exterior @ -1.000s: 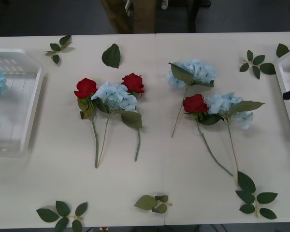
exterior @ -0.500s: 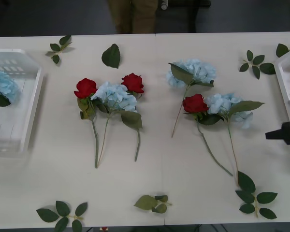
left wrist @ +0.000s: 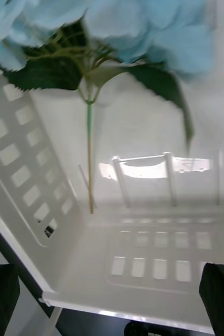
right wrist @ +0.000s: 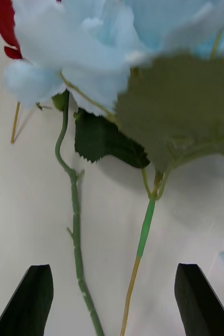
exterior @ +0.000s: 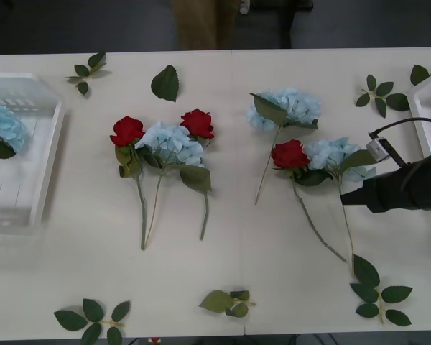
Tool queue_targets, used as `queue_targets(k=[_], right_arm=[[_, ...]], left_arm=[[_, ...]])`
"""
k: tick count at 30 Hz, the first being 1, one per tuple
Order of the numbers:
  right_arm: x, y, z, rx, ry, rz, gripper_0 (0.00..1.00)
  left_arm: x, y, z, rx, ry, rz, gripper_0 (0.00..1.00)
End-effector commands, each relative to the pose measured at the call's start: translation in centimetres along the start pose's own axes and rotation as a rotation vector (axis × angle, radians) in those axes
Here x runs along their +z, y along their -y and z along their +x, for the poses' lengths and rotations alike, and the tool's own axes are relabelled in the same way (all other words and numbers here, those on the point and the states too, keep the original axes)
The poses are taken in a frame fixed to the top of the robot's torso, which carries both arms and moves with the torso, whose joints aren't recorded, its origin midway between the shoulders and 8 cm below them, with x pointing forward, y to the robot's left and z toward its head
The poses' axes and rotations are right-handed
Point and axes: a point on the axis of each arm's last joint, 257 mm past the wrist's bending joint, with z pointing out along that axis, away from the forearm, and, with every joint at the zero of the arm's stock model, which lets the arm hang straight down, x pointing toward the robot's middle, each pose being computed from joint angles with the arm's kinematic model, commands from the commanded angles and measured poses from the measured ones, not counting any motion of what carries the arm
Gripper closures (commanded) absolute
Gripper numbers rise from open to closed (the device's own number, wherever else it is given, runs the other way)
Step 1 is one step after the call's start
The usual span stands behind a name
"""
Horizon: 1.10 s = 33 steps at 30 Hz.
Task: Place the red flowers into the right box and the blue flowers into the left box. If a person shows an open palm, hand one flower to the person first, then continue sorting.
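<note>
1. Since the earlier front frames, the right gripper (exterior: pixel 348 199) has come in from the table's right edge and now sits beside the stem of the blue flower (exterior: pixel 337 158) nearest the right box (exterior: pixel 422 118). That box's rim cuts the right edge of this view, with a sliver of red just inside it. Another blue flower (exterior: pixel 3 128) lies in the left box (exterior: pixel 47 154) at the far left. Still loose on the table (exterior: pixel 223 244) between the boxes are 3 red flowers (exterior: pixel 127 130) and 3 blue ones. 2 roses and a hydrangea form a cluster nearer the left box; a rose and 2 hydrangeas lie nearer the right box. No open palm shows, so sorting looks like the step in hand.

2. In the right wrist view, the gripper's (right wrist: pixel 112 294) black fingers (right wrist: pixel 30 299) stand wide apart, straddling 2 stems: the paler blue-flower stem (right wrist: pixel 146 231) and the darker rose stem (right wrist: pixel 75 220) just beside it. Nothing is clamped. A stem offers a thin firm hold where the soft head would not, though closing here risks catching both.

3. In the left wrist view, the left gripper (left wrist: pixel 112 299) hangs over the left box (left wrist: pixel 22 178), fingers (left wrist: pixel 1 294) spread and empty. The blue flower (left wrist: pixel 122 31) lies on the tray floor, stem along the ridged wall, apparently delivered.
</note>
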Motion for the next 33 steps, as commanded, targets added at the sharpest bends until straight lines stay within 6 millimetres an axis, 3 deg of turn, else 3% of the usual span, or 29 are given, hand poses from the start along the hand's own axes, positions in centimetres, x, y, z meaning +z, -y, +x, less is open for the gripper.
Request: queue_targets(k=[1, 5, 9, 12, 15, 17, 18, 20, 28, 33], right_arm=[[1.6, -1.5, -2.2, 0.001, 0.051, 0.035, 0.33], [2.7, -0.9, -2.4, -0.034, 0.055, 0.092, 0.33], [4.0, -0.8, -2.8, -0.057, 0.073, 0.125, 0.33], [4.9, -0.8, -3.3, -0.038, 0.093, 0.151, 0.33], [5.5, -0.5, -3.6, -0.048, 0.105, 0.179, 0.35], [5.6, -0.2, -3.7, -0.061, 0.109, 0.199, 0.61], [5.8, -0.2, -3.8, -0.060, 0.111, 0.200, 0.79], [5.8, -0.1, -3.7, -0.060, 0.110, 0.205, 0.98], [5.5, 0.4, -3.9, -0.073, 0.114, 0.225, 1.00], [4.6, 1.1, -4.7, -0.069, 0.134, 0.236, 1.00]], left_arm=[[-6.4, 4.9, -5.7, 0.014, 0.176, 0.098, 0.00], [-8.0, 11.3, -7.8, 0.030, 0.236, 0.233, 0.00], [-7.9, 17.5, -7.7, -0.057, 0.178, 0.328, 0.00], [-7.1, 20.3, -7.5, -0.120, 0.139, 0.279, 0.00], [-6.4, 22.0, -7.7, -0.169, 0.135, 0.230, 0.00], [-5.5, 23.3, -7.9, -0.195, 0.135, 0.184, 0.00], [-4.9, 23.8, -8.0, -0.211, 0.136, 0.161, 0.00], [-3.9, 24.6, -8.0, -0.233, 0.137, 0.138, 0.00], [-1.6, 27.8, -8.2, -0.289, 0.146, 0.100, 0.00], [-1.1, 28.7, -8.3, -0.279, 0.156, 0.084, 0.00]])
